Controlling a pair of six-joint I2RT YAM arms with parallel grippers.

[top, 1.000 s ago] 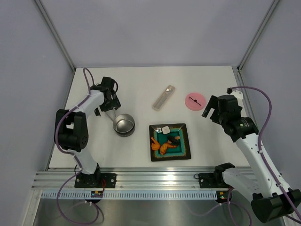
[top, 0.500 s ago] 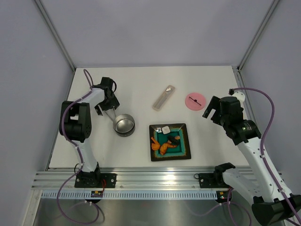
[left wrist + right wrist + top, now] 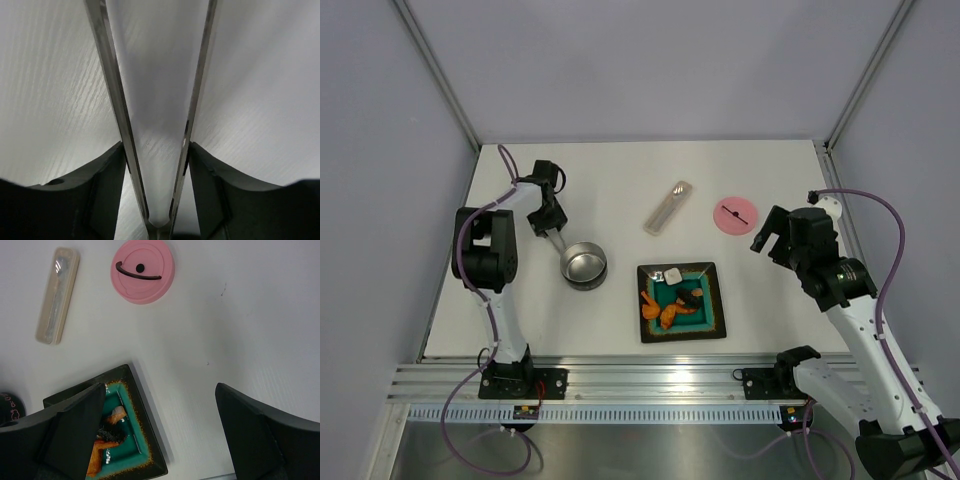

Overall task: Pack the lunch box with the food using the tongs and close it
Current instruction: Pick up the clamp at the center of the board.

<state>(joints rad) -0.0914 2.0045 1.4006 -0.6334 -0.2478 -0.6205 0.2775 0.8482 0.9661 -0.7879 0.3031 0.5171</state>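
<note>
Left claw (image 3: 155, 150), arm folded low at the table's far left, is clamped on the tongs (image 3: 112, 90), pads touching both thin arms, beside the steel lunch box (image 3: 584, 265). Food (image 3: 672, 300) lies on the teal plate (image 3: 682, 336). Right claw (image 3: 160, 390) hovers raised, its 2 fingers spread wide, empty.

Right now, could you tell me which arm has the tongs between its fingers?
The left gripper: the tongs run between its fingers; the right gripper holds nothing.

Left arm (image 3: 485, 262) low, left fingers (image 3: 100, 192) clamping tongs (image 3: 113, 90), right arm (image 3: 852, 305) raised, right fingers (image 3: 75, 427) wide
</note>
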